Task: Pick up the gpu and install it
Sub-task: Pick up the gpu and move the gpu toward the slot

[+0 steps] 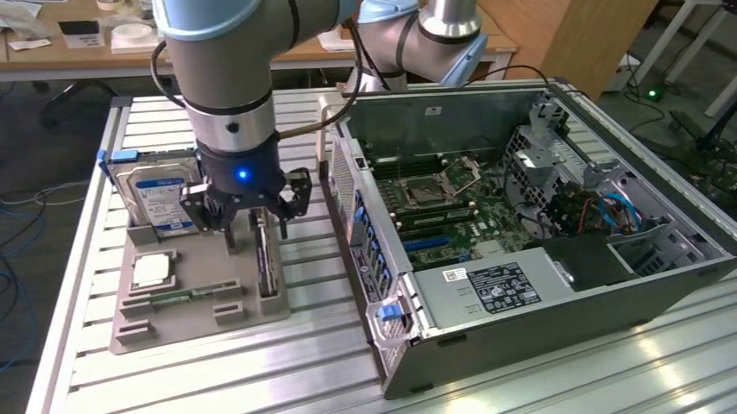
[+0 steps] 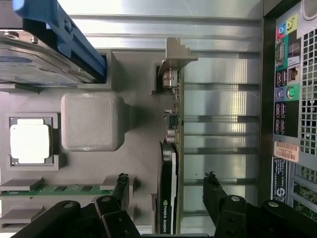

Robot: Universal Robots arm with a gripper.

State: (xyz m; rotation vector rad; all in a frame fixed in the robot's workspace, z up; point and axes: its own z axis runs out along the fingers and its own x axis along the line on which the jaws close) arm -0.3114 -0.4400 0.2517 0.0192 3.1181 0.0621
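Hand [image 1: 258, 226] released, straddling gpu [image 1: 267, 267] | gpu edge-on in tray [image 1: 190, 324] slot | hard drive [image 1: 159, 197] slotted alongside

The arm [image 1: 224, 60] drops straight down from a raised elbow, its wrist vertical and a blue light [image 1: 242, 175] glowing above the black flange. The gripper [image 1: 257, 231] points down. Its two dark fingers [image 2: 212, 186] are spread wide, tips level with each other in the wrist view.

Hard drive [image 1: 158, 197], processor chip [image 1: 152, 271], memory stick [image 1: 185, 296] in grey tray [image 1: 196, 326] beside open computer case [image 1: 541, 332].
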